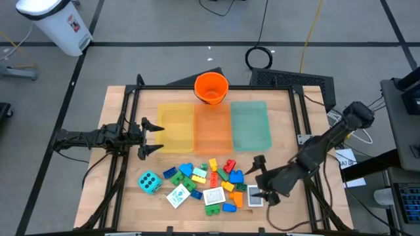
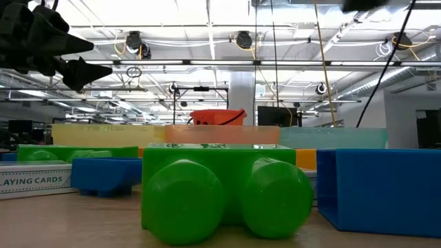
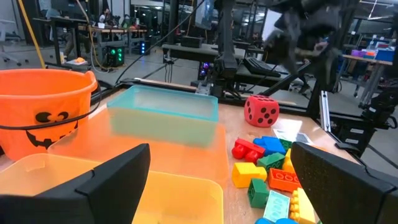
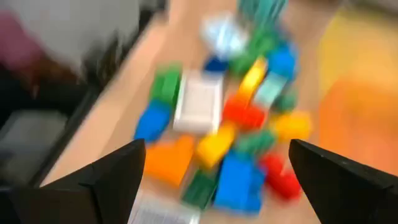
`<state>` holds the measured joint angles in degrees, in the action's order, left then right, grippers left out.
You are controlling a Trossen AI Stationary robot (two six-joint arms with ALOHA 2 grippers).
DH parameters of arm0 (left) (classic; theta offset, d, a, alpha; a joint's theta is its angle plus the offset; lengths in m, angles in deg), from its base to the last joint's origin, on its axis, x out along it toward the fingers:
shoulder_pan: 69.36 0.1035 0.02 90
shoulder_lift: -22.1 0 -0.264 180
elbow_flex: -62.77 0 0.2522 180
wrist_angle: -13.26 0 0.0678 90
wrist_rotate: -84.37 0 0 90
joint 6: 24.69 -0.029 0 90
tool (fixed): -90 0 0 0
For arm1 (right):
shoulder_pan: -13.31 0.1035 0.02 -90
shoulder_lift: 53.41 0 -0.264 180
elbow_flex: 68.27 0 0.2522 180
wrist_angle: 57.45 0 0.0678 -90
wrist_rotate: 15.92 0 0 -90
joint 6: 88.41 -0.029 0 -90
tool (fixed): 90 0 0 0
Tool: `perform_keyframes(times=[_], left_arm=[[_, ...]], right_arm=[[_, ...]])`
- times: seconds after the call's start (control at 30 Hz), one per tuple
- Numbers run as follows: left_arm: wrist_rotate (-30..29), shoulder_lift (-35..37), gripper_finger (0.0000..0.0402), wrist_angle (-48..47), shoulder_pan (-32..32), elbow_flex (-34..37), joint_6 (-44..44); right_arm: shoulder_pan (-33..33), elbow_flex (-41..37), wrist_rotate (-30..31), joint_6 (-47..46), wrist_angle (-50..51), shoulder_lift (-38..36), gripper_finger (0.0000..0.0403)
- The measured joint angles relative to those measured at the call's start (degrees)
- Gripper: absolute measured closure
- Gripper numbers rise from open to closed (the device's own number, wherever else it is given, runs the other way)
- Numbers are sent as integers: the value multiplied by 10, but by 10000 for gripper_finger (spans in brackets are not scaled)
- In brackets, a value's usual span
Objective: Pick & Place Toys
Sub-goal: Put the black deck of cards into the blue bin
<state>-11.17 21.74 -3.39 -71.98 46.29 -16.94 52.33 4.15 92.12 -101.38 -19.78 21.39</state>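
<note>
With fingers spread wide, the right gripper (image 1: 260, 177) hovers beside the crowded bricks (image 1: 213, 178), so it probably risks scattering neighbours.

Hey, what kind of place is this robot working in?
Probably a robotics lab or workshop: exposed ceiling pipes and strip lights, benches with electronics, and cables on the floor around the wooden table.

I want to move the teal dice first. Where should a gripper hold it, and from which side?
Grip the teal dice across two opposite flat faces, coming straight down from above. It sits apart at the pile's left edge, its far-left side free of bricks. The left gripper is nearer and open.
</note>
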Motion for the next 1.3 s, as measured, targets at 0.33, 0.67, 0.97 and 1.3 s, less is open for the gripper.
perform_keyframes(times=[0.33,0.67,0.97,1.3], left_arm=[[0,0,9,0,0,0,0],[0,0,9,0,0,0,0],[0,0,9,0,0,0,0],[0,0,9,0,0,0,0]], right_arm=[[15,-14,-263,-154,-34,138,60],[16,-14,-347,-178,-43,212,79],[-31,-14,-327,-216,184,172,79],[-73,-16,-171,-322,243,127,79]])
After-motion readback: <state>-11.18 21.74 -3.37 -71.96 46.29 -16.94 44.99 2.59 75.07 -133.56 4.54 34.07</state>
